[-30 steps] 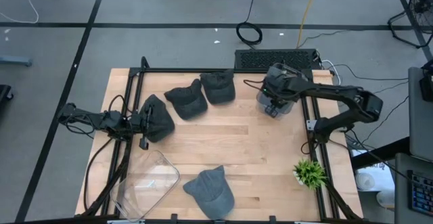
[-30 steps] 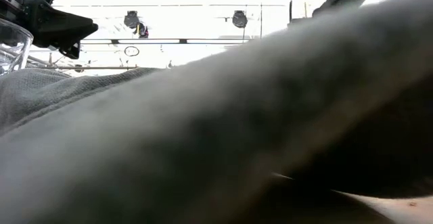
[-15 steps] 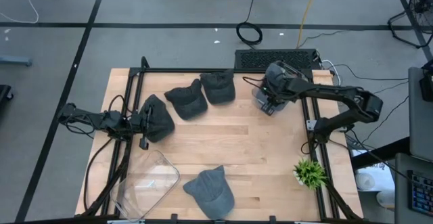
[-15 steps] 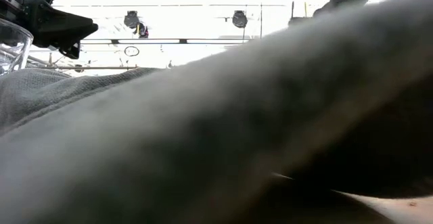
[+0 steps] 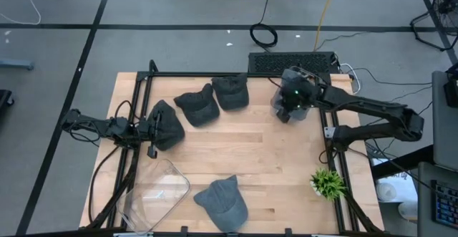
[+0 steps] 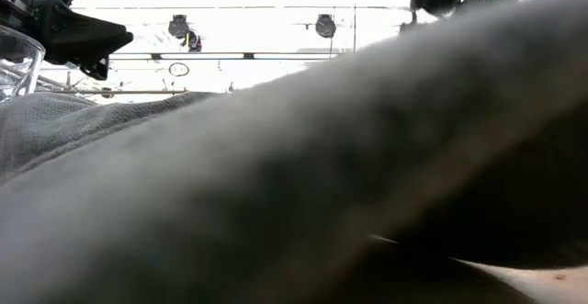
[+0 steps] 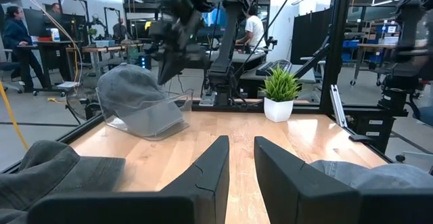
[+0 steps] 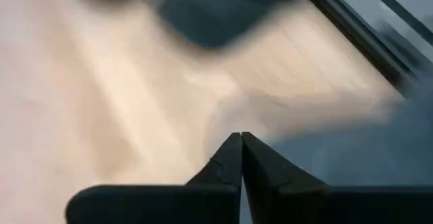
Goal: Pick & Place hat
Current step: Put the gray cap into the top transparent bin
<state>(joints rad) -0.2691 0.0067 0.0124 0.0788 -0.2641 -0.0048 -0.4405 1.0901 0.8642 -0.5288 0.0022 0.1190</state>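
A grey hat [image 7: 132, 92] sits crown up in a clear container [image 7: 159, 119] at the table's far right. My right gripper [image 5: 288, 110] hangs above it, shut, with nothing between the fingers [image 8: 241, 146]. Two dark hats [image 5: 197, 107] [image 5: 230, 92] lie at the far middle and another [image 5: 168, 126] at the left. A grey hat [image 5: 223, 202] rests by the near edge and fills the low view [image 6: 276, 194]. My left gripper [image 7: 241, 149] waits level by the left dark hat, narrowly open and holding nothing.
A second clear container [image 5: 154, 192] stands at the near left corner. A small potted plant [image 5: 328, 182] stands at the near right. A black frame [image 5: 215, 74] runs along the table's edges. Bare wood [image 5: 250, 147] lies in the middle. People show in the room beyond.
My right gripper has risen from the clear container at the far right and tipped from pointing steeply down to a shallower slant, staying shut. The hat in that container has stayed where it was.
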